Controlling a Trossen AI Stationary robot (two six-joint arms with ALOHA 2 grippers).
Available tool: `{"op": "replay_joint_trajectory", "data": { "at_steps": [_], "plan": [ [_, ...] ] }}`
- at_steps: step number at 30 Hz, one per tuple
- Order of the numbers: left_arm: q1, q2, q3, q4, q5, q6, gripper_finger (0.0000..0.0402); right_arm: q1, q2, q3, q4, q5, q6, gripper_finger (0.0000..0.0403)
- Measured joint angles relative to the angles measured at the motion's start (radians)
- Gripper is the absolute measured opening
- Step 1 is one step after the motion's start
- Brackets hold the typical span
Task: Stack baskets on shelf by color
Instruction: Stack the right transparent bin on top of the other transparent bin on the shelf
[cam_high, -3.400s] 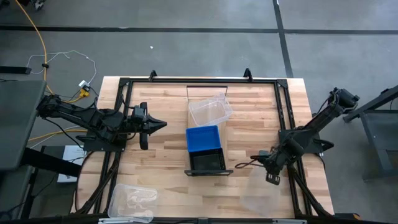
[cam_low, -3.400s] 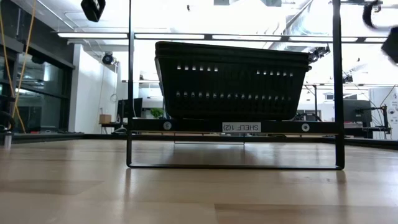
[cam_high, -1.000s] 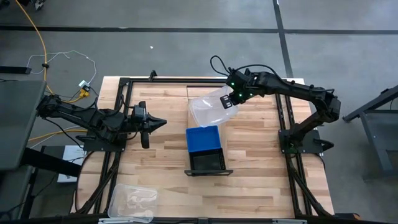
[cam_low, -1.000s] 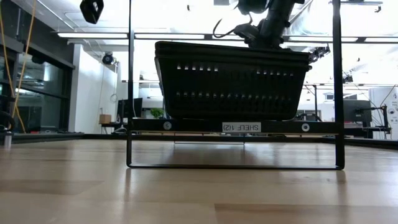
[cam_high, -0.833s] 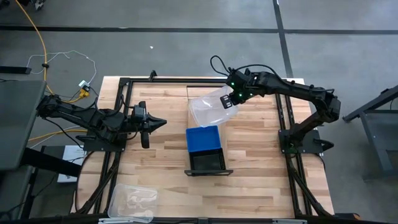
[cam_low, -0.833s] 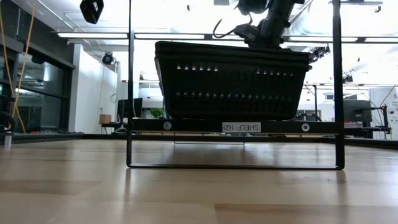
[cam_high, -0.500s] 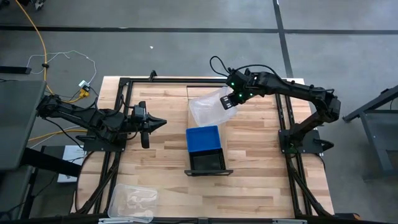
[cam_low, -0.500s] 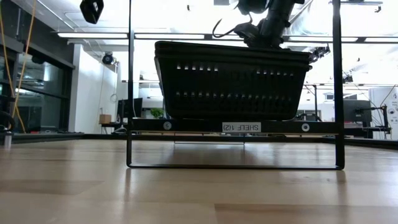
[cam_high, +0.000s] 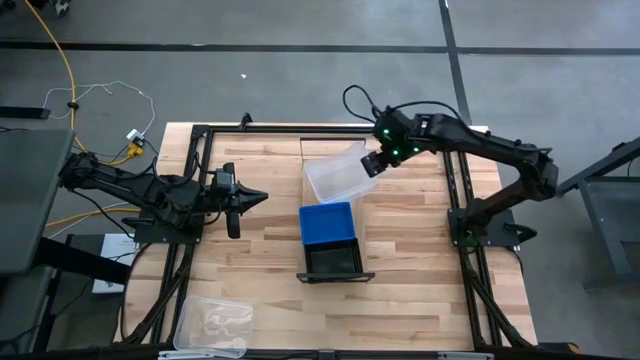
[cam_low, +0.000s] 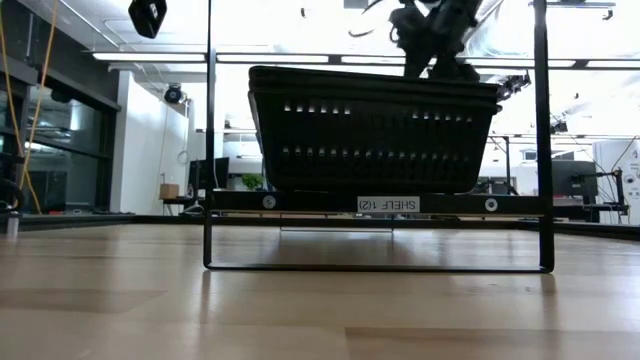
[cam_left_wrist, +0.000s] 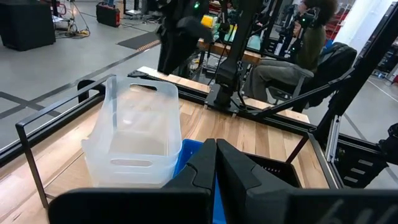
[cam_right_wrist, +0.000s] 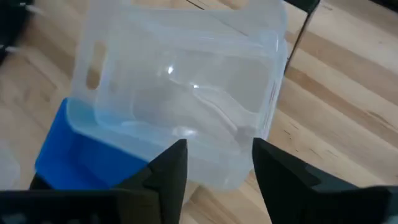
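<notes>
On the shelf (cam_high: 303, 215), black baskets (cam_high: 333, 261) sit at its near end, blue baskets (cam_high: 327, 222) in the middle, and clear baskets (cam_high: 335, 172) at the far end. The top clear basket (cam_right_wrist: 186, 87) is nested in another clear one and lies askew. My right gripper (cam_right_wrist: 217, 163) hovers open over that basket's right rim. My left gripper (cam_left_wrist: 216, 165) is shut and waits at the table's left, pointing at the shelf. In the low view the black baskets (cam_low: 375, 130) hide the others.
A loose clear basket (cam_high: 212, 325) lies at the table's near left corner. The dark frame (cam_high: 200, 150) runs round the table top. A person (cam_left_wrist: 292, 62) sits beyond the table's right side. Bare wood lies left and right of the shelf.
My right gripper has opened and let go of the top clear basket, then drawn back a little toward the table's right edge. The basket has stayed on the clear stack, turned slightly from where it was held.
</notes>
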Motion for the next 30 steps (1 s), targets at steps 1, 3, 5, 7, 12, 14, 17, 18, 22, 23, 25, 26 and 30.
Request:
{"op": "replay_joint_trajectory", "data": {
  "at_steps": [1, 3, 5, 7, 12, 14, 17, 18, 22, 23, 25, 26, 30],
  "plan": [
    [0.000, 0.000, 0.000, -0.001, 0.000, 0.000, 0.0000, 0.002, -0.015, 0.000, -0.010, -0.001, -0.012, 0.0169],
    [0.000, 0.000, 0.000, -0.009, 0.000, 0.000, 0.0000, 0.003, -0.043, 0.000, -0.053, 0.003, -0.031, 0.0169],
    [0.000, 0.000, 0.000, -0.020, 0.000, 0.000, 0.0000, 0.009, -0.071, 0.000, -0.089, 0.021, -0.054, 0.0170],
    [0.000, 0.000, 0.000, -0.027, 0.000, 0.000, 0.0000, 0.021, -0.102, -0.002, -0.118, 0.065, -0.065, 0.0170],
    [0.000, 0.000, 0.000, -0.030, -0.008, 0.000, 0.0000, 0.050, -0.198, -0.102, -0.047, 0.059, -0.089, 0.0153],
    [0.000, 0.000, 0.000, -0.030, -0.020, 0.000, 0.0000, 0.057, -0.249, -0.197, 0.016, 0.043, -0.063, 0.0132],
    [0.000, 0.000, 0.000, -0.030, -0.028, 0.000, 0.0000, 0.061, -0.333, -0.372, 0.125, 0.043, 0.022, 0.0088],
    [0.000, 0.000, 0.000, -0.030, -0.031, 0.000, 0.0000, 0.061, -0.360, -0.433, 0.178, 0.053, 0.058, 0.0069],
    [0.000, 0.000, 0.000, -0.030, -0.036, 0.000, 0.0000, 0.061, -0.434, -0.636, 0.406, 0.137, 0.192, 0.0009],
    [0.000, 0.000, 0.000, -0.029, -0.041, 0.000, 0.0000, 0.061, -0.440, -0.675, 0.460, 0.164, 0.231, 0.0011],
    [0.000, 0.000, 0.000, -0.029, -0.048, -0.001, 0.0000, 0.061, -0.438, -0.743, 0.560, 0.208, 0.305, 0.0016],
    [0.000, 0.000, 0.000, -0.029, -0.050, -0.001, 0.0000, 0.060, -0.432, -0.769, 0.604, 0.228, 0.330, 0.0014],
    [0.000, 0.000, 0.000, -0.029, -0.054, -0.001, 0.0000, 0.060, -0.382, -0.825, 0.741, 0.289, 0.394, 0.0003]
  ]
}}
